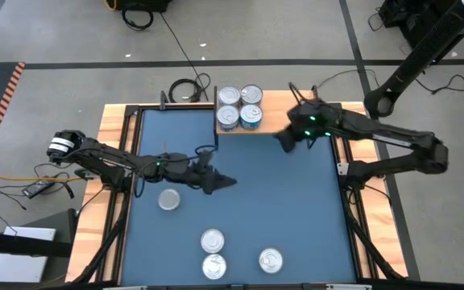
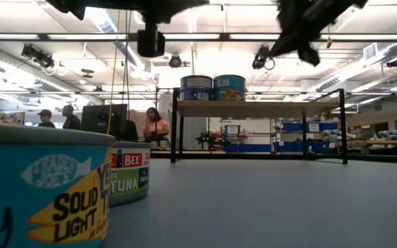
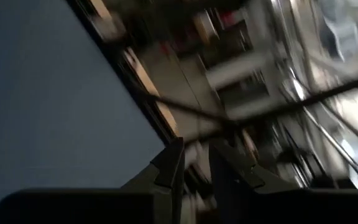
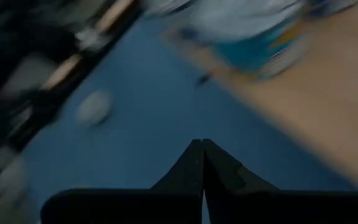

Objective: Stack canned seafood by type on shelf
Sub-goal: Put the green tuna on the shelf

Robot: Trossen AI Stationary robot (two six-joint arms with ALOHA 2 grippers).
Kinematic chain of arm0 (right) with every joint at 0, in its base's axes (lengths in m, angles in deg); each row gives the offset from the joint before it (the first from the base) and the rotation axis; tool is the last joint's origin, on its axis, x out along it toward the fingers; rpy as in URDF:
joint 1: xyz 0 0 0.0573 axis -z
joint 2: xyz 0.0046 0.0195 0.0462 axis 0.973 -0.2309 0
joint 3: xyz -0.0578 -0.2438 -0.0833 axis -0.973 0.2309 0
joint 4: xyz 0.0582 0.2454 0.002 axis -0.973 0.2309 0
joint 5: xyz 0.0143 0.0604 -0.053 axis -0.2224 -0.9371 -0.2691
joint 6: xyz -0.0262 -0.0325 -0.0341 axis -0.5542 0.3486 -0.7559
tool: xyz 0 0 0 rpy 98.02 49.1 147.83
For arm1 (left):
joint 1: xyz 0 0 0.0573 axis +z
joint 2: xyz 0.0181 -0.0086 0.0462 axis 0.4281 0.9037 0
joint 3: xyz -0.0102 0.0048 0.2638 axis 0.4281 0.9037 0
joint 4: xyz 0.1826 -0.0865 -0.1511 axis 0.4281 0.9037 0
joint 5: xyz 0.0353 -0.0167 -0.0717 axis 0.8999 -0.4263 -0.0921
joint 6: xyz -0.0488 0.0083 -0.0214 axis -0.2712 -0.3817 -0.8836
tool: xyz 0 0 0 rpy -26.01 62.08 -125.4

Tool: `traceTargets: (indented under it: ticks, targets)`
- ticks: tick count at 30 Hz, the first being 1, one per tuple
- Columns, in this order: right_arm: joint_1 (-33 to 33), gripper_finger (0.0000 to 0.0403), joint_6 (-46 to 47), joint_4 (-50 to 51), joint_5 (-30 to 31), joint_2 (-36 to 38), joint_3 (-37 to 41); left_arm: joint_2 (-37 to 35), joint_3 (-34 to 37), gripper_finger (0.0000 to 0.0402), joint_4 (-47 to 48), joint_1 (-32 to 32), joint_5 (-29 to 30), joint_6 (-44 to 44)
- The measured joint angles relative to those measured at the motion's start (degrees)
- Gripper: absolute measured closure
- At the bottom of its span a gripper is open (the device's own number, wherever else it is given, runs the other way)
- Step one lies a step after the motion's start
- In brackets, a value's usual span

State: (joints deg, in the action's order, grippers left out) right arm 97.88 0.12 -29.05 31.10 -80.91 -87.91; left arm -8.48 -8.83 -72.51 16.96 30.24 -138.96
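Table (image 1: 296,209): blue top, wooden edging strips.
On table: four loose cans (image 1: 213,240); one apart at left, three near the front edge.
Shelf (image 1: 276,121): light wood, black legs.
On shelf: stacked cans (image 1: 240,107) clustered at its left end.

shiny metal tins (image 1: 239,107), light-wood shelf (image 1: 296,122)

The blue desk (image 1: 296,201) is edged with light wooden strips (image 1: 109,157). Black cables (image 1: 185,89) coil on the grey floor (image 1: 71,40) beyond it. Three people (image 2: 156,127) stand in the room behind.

Eight visible tins (image 1: 240,107), perhaps; one shelf (image 1: 296,113)
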Motion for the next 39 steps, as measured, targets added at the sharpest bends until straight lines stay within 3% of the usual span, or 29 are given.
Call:
traceTargets:
  ticks: [3,5,11,16,21,23,26,30,35,39]
  targets:
    - [-5.4,0.0394,-0.8,5.0,-7.0,4.1,0.0,0.0,0.0,0.0323,0.4,-1.3,-8.4,0.2]
    - [-10.5,0.0395,0.8,7.7,-8.0,5.6,0.2,0.0,0.0,0.0323,1.1,-3.2,-13.1,0.0]
    - [-26.2,0.0394,8.0,8.0,1.3,6.8,4.4,-0.3,0.0,0.0331,8.8,-13.1,-14.8,-5.0]
    - [-33.8,0.0395,12.2,3.3,8.6,4.7,8.4,-0.4,0.0,0.0358,14.2,-23.1,-5.8,-8.8]
    - [-36.2,0.0391,14.3,-3.8,9.1,1.6,11.6,-0.4,0.0,0.0389,21.4,-30.8,11.1,-12.6]
    - [-36.6,0.039,14.6,-6.3,9.1,0.3,12.6,-0.4,0.0,0.0397,25.5,-32.5,15.4,-15.1]
    - [-37.1,0.0392,14.5,-9.4,9.0,-1.3,13.7,0.8,-1.1,0.0398,33.2,-34.0,16.6,-17.9]
    - [-37.8,0.0394,14.5,-9.7,9.1,-3.4,13.8,4.4,-7.7,0.0399,43.4,-34.9,16.2,-14.7]
    - [-38.3,0.0389,14.1,-10.2,9.1,-5.4,13.8,10.4,-15.8,0.04,45.6,-34.9,15.3,-6.3]
    - [-38.5,0.0389,14.0,-10.8,9.1,-6.2,13.8,15.9,-18.7,0.04,46.4,-34.5,14.5,-5.7]
